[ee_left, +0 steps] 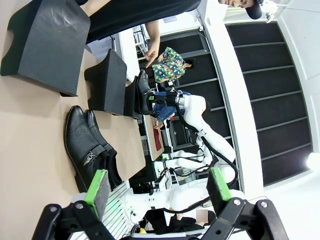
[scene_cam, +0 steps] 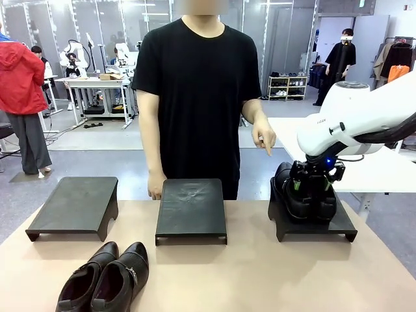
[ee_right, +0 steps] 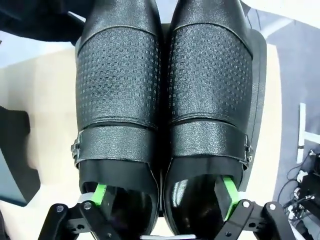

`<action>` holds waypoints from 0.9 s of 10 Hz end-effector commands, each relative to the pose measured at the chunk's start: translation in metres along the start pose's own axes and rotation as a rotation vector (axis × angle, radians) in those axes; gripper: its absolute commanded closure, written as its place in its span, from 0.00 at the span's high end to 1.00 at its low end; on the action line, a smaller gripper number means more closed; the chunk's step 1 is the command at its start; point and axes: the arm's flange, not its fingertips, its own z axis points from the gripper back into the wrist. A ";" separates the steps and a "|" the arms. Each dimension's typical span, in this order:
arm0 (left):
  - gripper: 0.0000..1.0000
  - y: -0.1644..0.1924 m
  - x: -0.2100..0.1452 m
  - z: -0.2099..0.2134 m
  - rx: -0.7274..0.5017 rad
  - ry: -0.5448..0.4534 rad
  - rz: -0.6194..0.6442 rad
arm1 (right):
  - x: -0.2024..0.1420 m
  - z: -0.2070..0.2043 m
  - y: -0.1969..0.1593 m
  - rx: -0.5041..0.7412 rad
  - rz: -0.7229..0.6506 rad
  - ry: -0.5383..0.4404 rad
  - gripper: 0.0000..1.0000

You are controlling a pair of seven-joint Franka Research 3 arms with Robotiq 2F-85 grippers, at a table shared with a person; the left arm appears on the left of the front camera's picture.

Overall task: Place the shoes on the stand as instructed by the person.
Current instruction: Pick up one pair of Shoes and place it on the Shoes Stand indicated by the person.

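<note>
One pair of glossy black shoes point(scene_cam: 304, 195) rests on the right stand point(scene_cam: 344, 229), toes toward the person. My right gripper point(scene_cam: 312, 188) hangs over their heels. In the right wrist view this gripper point(ee_right: 162, 196) is open, one green pad point(ee_right: 100, 192) down in each shoe's point(ee_right: 165, 85) opening, holding nothing. A second pair of shoes point(scene_cam: 105, 281) lies on the table at the front left, also seen as shoes point(ee_left: 87, 145) just beyond my open, empty left gripper point(ee_left: 157, 185). The person's hand point(scene_cam: 264, 139) points down toward the right stand.
Two more black stands, the left stand point(scene_cam: 75, 205) and the middle stand point(scene_cam: 192, 209), sit bare in a row along the far side of the tan table point(scene_cam: 260, 279). The person stands right behind the middle stand, the other hand point(scene_cam: 155, 188) at the table's far edge.
</note>
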 end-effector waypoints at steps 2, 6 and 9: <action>1.00 0.000 0.000 0.002 -0.005 0.004 -0.014 | -0.012 0.000 -0.003 -0.014 -0.014 0.022 1.00; 1.00 0.000 0.000 0.002 -0.005 0.004 -0.014 | -0.001 0.001 0.000 0.000 -0.001 -0.001 1.00; 1.00 0.000 0.000 0.002 -0.005 0.004 -0.014 | -0.001 0.001 0.000 0.000 -0.001 -0.001 1.00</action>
